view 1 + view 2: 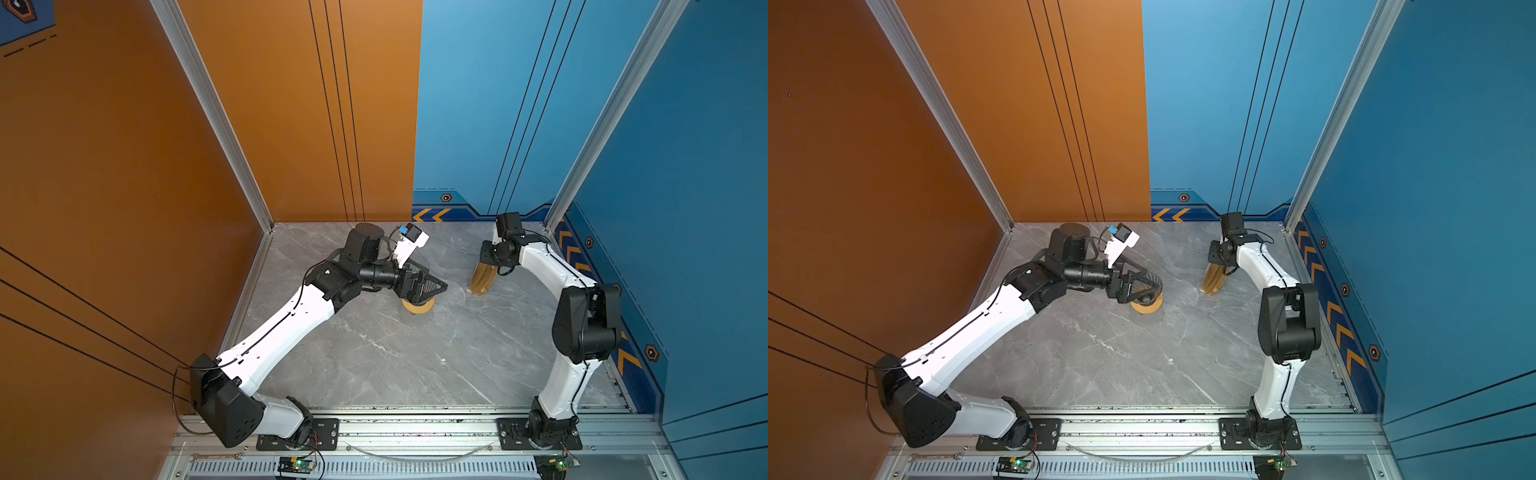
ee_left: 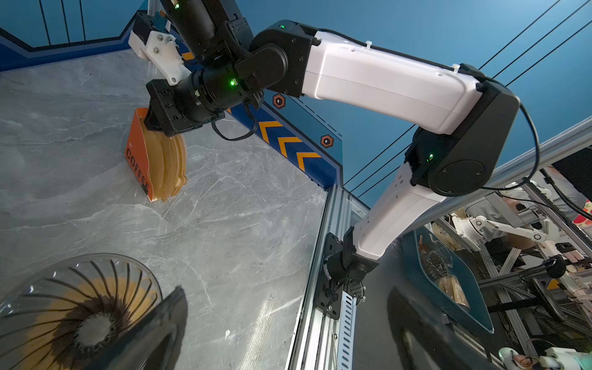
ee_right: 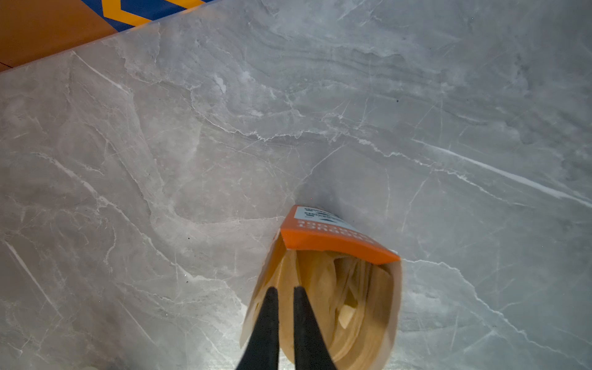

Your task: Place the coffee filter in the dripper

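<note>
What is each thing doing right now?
Dark see-through ribbed cone dripper: upright on ring, empty.
Flat round wooden ring: lying under dripper.
Orange pack of tan paper filters: standing, top open.
Left gripper: open wide, beside dripper.
Right gripper: nearly closed, tips inside pack.

- Both top views looked steeply down, sharing the whole table.
- Left wrist looked up at the right arm.
- Right wrist hung close over the filter pack.

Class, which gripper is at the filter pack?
The right gripper, its fingers still slightly apart at the pack; the left gripper stands wide open at the dripper.
</note>
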`<act>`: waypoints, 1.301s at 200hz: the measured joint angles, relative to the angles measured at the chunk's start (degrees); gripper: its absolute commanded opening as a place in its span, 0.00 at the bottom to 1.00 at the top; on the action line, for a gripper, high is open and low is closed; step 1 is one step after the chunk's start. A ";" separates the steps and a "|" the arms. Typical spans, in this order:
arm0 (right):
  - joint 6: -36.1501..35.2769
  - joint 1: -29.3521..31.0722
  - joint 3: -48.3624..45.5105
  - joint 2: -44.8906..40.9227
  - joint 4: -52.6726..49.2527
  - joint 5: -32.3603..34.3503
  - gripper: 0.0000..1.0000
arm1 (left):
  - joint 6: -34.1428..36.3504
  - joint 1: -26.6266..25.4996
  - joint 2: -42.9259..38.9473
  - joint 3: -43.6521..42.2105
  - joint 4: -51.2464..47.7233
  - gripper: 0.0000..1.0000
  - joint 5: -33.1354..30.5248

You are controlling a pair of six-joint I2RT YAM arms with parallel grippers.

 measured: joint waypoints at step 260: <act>0.26 -0.20 0.31 4.96 0.11 0.50 0.12 | -0.02 0.00 0.00 0.00 -0.02 0.98 0.00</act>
